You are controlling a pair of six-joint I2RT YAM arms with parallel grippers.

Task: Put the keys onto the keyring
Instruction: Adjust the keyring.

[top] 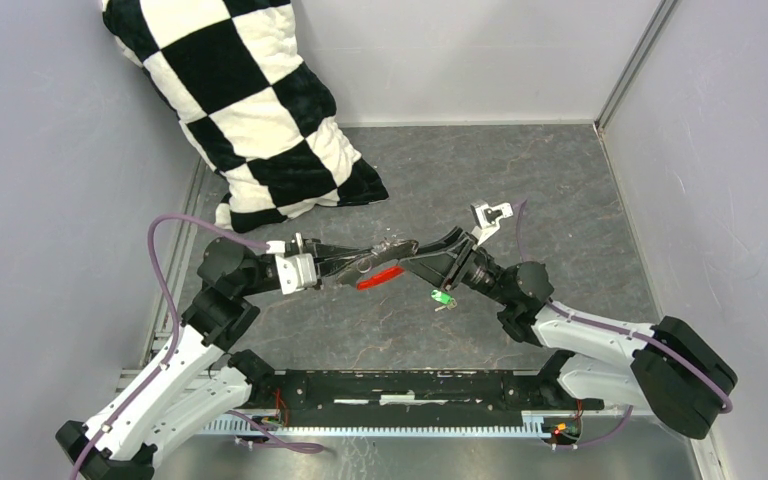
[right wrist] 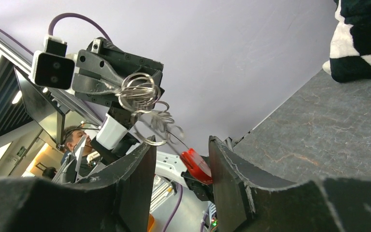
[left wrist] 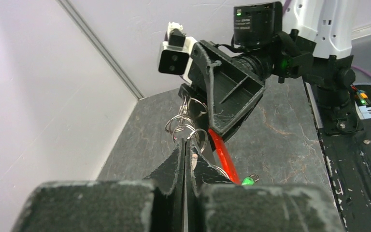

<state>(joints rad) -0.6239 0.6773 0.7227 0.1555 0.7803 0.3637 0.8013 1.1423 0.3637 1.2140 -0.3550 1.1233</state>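
The left claw [left wrist: 185, 151] is shut tight, its pads pinching the wire of one loop of the keyring [left wrist: 187, 126] edge-on. The right claw [right wrist: 181, 144] stands parted to a middling gap with nothing between its pads. Its tips sit just beside the outermost loop, and whether they touch it cannot be told.

From the left claw's pinch a cluster of thin silvery rings [right wrist: 140, 94] fans out toward the right claw, and the red tag [left wrist: 222, 157] hangs slantwise below them. All this is held in the air over the middle of the tabletop [top: 560, 190], rather nearer its near edge. The key [top: 443, 297], with its green head, seems to lie on the tabletop beneath the right arm's wrist, apart from the tag and not yet on any ring. A checked pillow [top: 250, 110] leans in the far left corner.

The keyring looks light, hard and slick. Its loops will likely swivel about a single pinch, and a split ring is springy and stiff to pry open, so a hold close to the gap should steady it best. The key is tiny and flat, easy to flick away. Its plastic head, gripped across the flat faces with the hole left free, seems the surest hold.
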